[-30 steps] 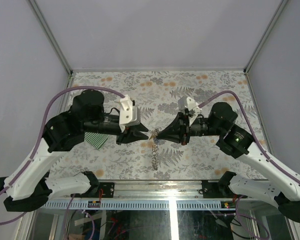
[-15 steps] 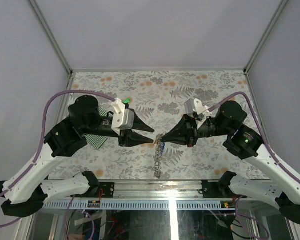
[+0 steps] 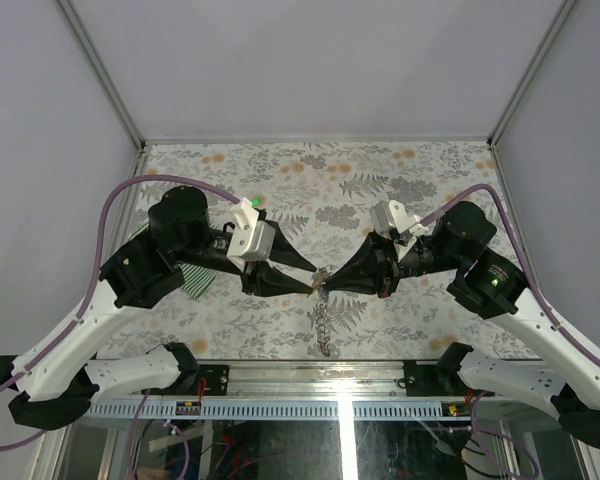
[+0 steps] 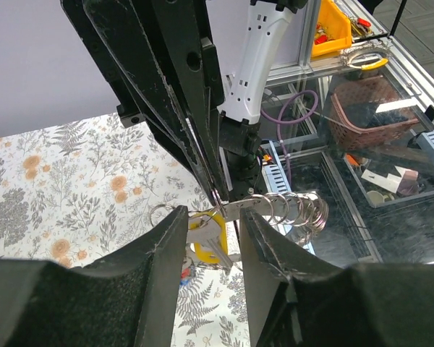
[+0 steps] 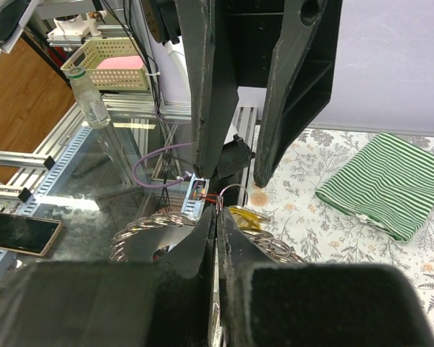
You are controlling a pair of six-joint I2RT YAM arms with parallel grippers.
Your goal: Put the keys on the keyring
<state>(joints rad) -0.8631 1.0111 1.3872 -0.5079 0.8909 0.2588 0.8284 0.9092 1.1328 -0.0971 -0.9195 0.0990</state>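
My right gripper [image 5: 218,213] is shut on the small ring of the keyring [image 5: 235,194], holding it above the table. The grey chain [image 3: 323,325] hangs from it down to the table's near edge. A yellow-headed key [image 4: 206,242] dangles at that ring, with red and blue bits [image 4: 184,272] just below it. My left gripper [image 4: 210,217] faces the right one tip to tip; its jaws stand apart on either side of the yellow key without pinching it. In the top view the two grippers meet at the keyring [image 3: 318,283].
A folded green-and-white striped cloth [image 3: 195,283] lies on the floral tabletop [image 3: 380,170] under my left arm. Grey walls close in the back and sides. Beyond the near edge runs a metal rail [image 3: 310,405] with glass panels below.
My left gripper has opened its jaws and come in around the key at the right gripper's tip. Both grippers have shifted slightly toward the near edge, the chain with them.
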